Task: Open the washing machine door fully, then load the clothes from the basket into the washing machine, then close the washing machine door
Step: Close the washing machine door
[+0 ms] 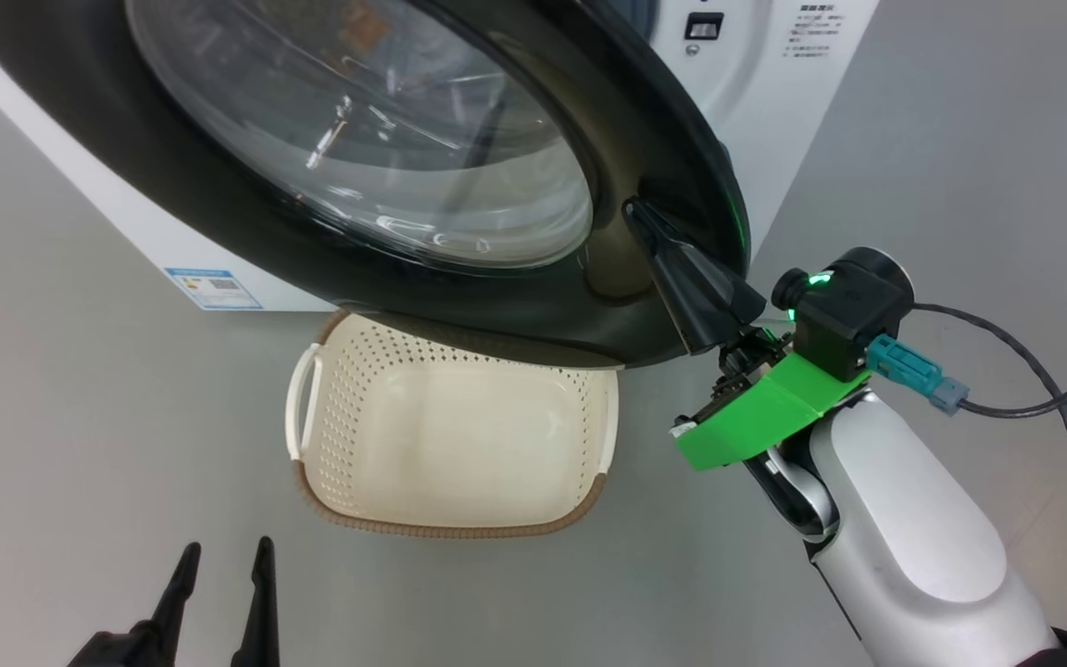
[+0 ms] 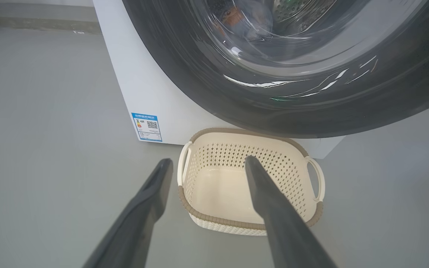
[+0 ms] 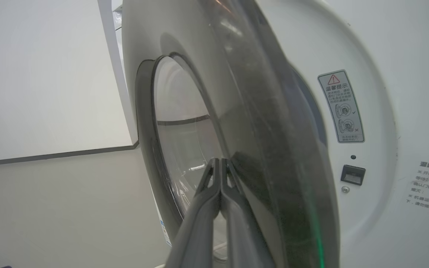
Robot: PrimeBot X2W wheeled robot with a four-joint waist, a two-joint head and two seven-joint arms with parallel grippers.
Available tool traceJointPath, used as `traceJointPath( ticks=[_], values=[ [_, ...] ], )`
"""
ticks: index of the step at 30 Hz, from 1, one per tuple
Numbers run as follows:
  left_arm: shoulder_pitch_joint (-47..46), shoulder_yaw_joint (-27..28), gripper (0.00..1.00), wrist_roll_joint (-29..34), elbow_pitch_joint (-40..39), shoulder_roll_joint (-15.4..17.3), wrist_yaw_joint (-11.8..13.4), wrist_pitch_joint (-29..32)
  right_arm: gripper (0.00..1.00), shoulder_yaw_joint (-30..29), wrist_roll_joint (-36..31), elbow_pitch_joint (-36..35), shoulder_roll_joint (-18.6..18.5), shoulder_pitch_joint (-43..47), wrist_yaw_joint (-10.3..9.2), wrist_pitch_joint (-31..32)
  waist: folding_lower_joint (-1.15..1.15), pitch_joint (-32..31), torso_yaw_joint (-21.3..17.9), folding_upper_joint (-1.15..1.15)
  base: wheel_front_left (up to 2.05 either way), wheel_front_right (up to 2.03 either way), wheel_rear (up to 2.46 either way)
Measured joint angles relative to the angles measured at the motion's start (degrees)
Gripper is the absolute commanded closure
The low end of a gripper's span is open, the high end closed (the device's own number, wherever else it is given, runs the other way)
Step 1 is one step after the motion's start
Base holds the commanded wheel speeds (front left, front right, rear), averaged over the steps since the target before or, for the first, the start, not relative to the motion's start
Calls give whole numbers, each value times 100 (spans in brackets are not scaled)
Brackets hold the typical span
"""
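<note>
The right claw (image 1: pixel 637 215), pinched shut on nothing, is touching its tips to the black rim of the washing machine door (image 1: pixel 496 315) at centre right. The left claw (image 1: pixel 227 548) is hanging wide open at lower left, near the basket (image 1: pixel 441 530) sitting at lower centre beneath the door.

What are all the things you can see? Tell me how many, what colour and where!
washing machine: one, white, behind the basket
washing machine door: one, black rim with clear glass, partly open over the basket
basket: one, cream, brown rim, empty, below the door
clothes: one bundle, blue and orange, inside the machine behind the glass
label: one, blue, washer's lower corner
left gripper: one, dark, open, in front of the basket
right gripper: one, dark, shut, tips at the door's rim
</note>
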Motion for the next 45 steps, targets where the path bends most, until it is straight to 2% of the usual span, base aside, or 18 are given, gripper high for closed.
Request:
traceJointPath(
  ticks=[8, 28, 36, 45],
  values=[
    [-1, 2, 0, 43, 9, -1, -53, 0, 100, 2, -34, 1, -15, -92, 1, 0, 0, 146, -156, 0, 0, 0, 0],
    [-196, 51, 0, 96, -7, -8, -144, 0, 100, -48, -178, 74, -93, -766, 1, 0, 0, 661, -271, 0, 0, 0, 0],
    [-327, 25, 0, 96, -54, -15, -144, 0, 100, -197, -210, 100, -222, -1017, 1, 0, 0, 823, -231, 0, 0, 0, 0],
    [-342, -18, 0, 96, -56, -18, -145, 0, 100, -89, -399, 252, -438, -1404, 1, 0, 0, 998, -89, 0, 0, 0, 0]
  ],
)
